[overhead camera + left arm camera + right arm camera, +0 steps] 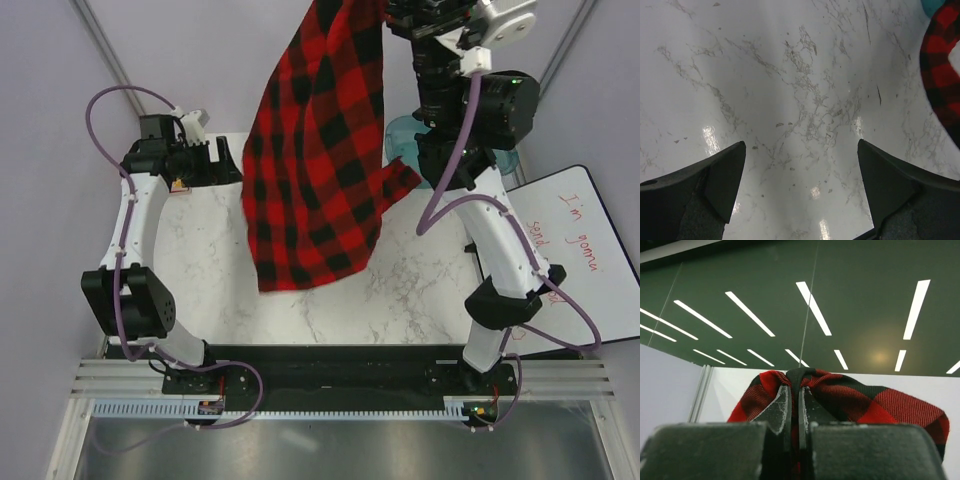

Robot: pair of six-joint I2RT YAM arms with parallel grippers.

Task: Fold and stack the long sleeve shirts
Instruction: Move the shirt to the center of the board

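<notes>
A red-and-black buffalo-check long sleeve shirt (318,160) hangs in the air over the middle of the table, its lower edge near the marble top. My right gripper (794,390) is raised high, points up at the ceiling and is shut on a fold of the shirt (855,400). In the top view the right wrist is at the upper edge, its fingers hidden. My left gripper (228,163) is open and empty, low over the table at the back left. Its view shows bare marble and an edge of the shirt (942,75) at the right.
A white marble table (200,270) lies under both arms. A translucent blue container (400,140) stands at the back behind the shirt. A whiteboard with red writing (585,260) lies to the right of the table. Grey walls close in on the left and back.
</notes>
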